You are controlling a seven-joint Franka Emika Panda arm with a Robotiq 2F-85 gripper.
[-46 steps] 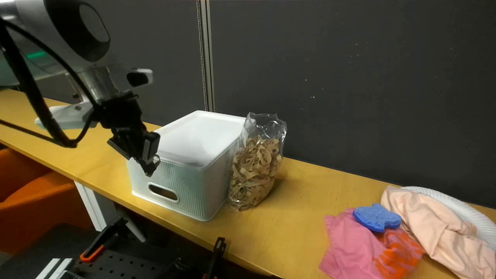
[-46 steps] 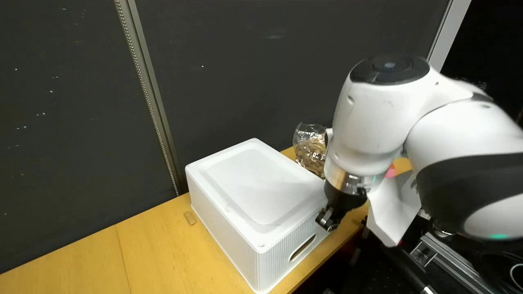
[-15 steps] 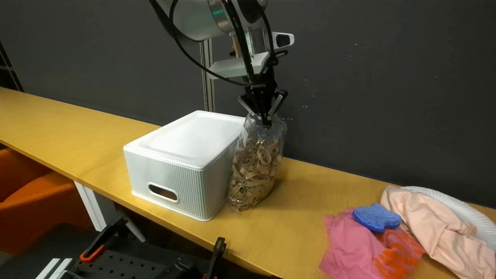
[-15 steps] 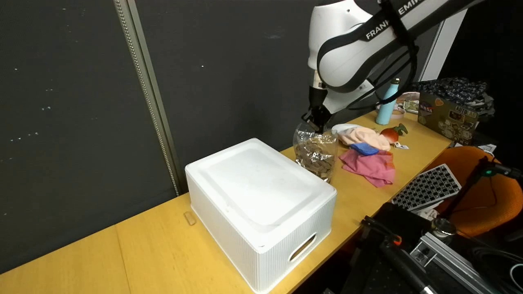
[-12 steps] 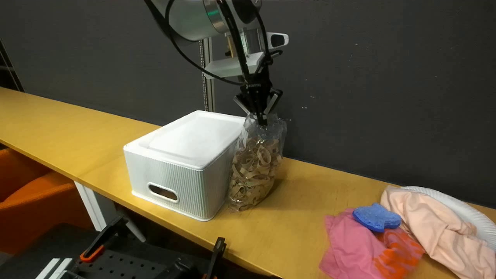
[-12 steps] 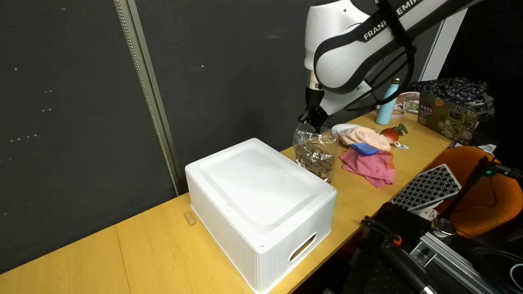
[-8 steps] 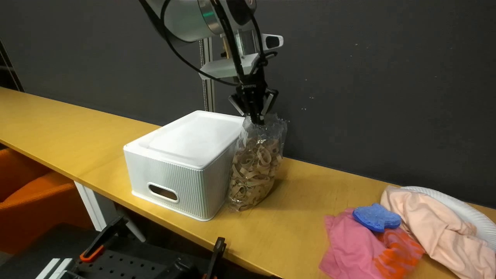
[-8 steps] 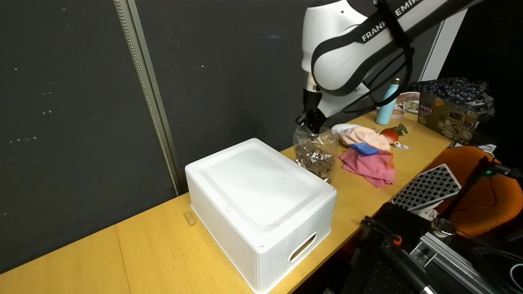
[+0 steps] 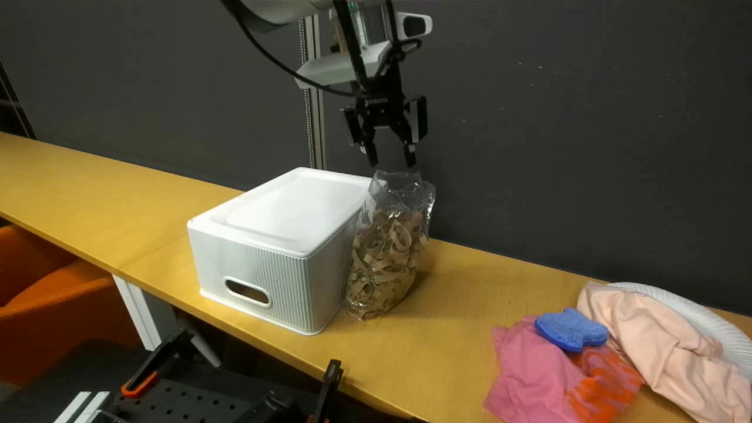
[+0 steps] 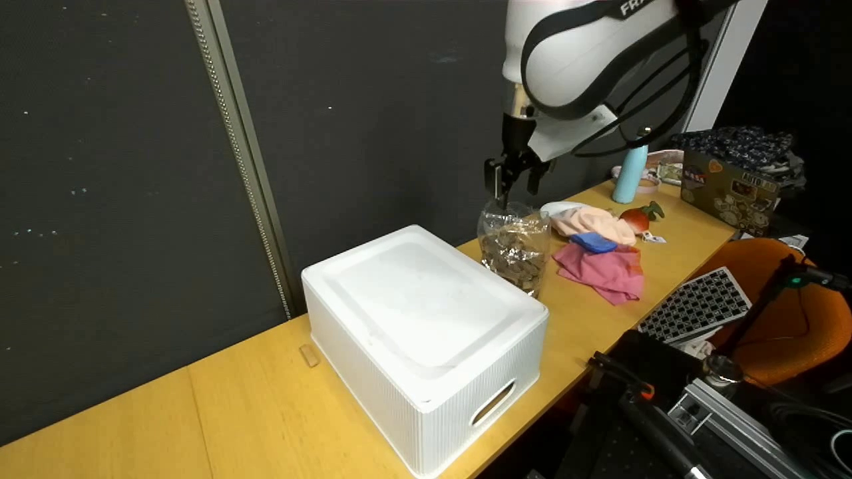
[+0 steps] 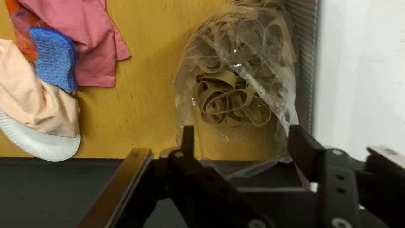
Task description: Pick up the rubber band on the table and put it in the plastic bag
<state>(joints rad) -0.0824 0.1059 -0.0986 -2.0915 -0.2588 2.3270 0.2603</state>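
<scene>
Gripper (image 9: 391,162) just above plastic bag (image 9: 413,198), jaws spread apart; rubber bands (image 11: 224,77) inside bag; white box (image 9: 294,211) beside bag; table (image 9: 487,294) beneath bag

Views share bag (image 11: 246,76) (wrist's nearest).

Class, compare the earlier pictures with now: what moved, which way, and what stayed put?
The hand moved from near the handle end of the white box to the mouth of the plastic bag, then rose above it. It was closed at the mouth and is now open; what it released, if anything, cannot be told. The box, bag, blue sponge, pink cloth and peach cloth stayed put.
</scene>
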